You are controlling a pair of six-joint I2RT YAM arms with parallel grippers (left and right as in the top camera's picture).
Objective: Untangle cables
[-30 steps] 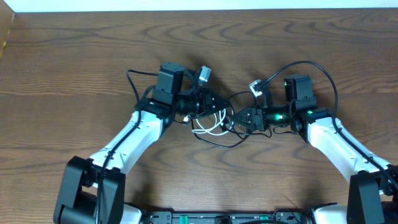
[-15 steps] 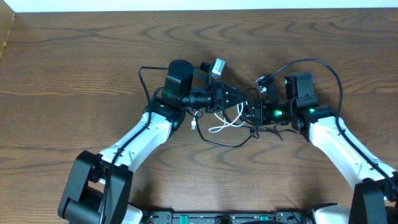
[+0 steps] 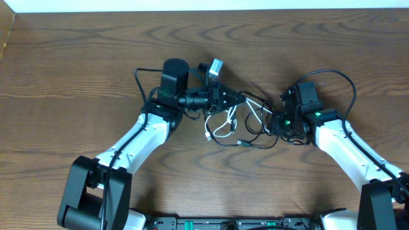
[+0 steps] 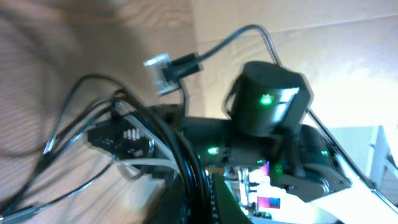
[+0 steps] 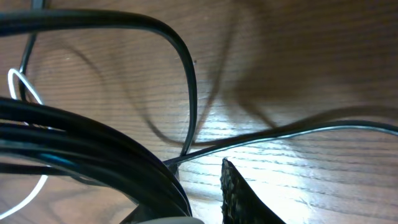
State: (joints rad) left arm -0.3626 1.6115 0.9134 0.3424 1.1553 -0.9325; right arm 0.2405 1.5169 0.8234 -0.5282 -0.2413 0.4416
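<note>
- Cables [image 3: 241, 143]: thin black and white strands in a loose tangle at the middle of the wooden table [image 3: 77, 64], between the two grippers.
- From overhead, the tangle's long axis runs left to right. It stretches from the left gripper [image 3: 231, 99] to the right gripper [image 3: 275, 122] and sags toward the near edge.
- The left gripper points right and the right gripper points mostly down, with the strands bridging the gap.
- Most of the slack loops, and two small plug ends, lie just on the near side of the left gripper. That arm looks nearer to the bulk of the tangle, while the right gripper sits at its right end.
- The coming move seems to turn on this line: pulling apart along it would tighten the bridge, and the loops would need to slip free on the near side.
- Strands meet the tip of each gripper, which suggests a hold, with the left jaws shut and the right jaws partly open.
- The blurred left wrist view adds the right arm's wrist camera raised off the table and the right arm [image 4: 267, 99] straight ahead.
- The right wrist view adds a white cable [image 5: 25, 83] and a thin black strand lying flat on the wood. A thick bundle of black cable partly hides its fingers.
</note>
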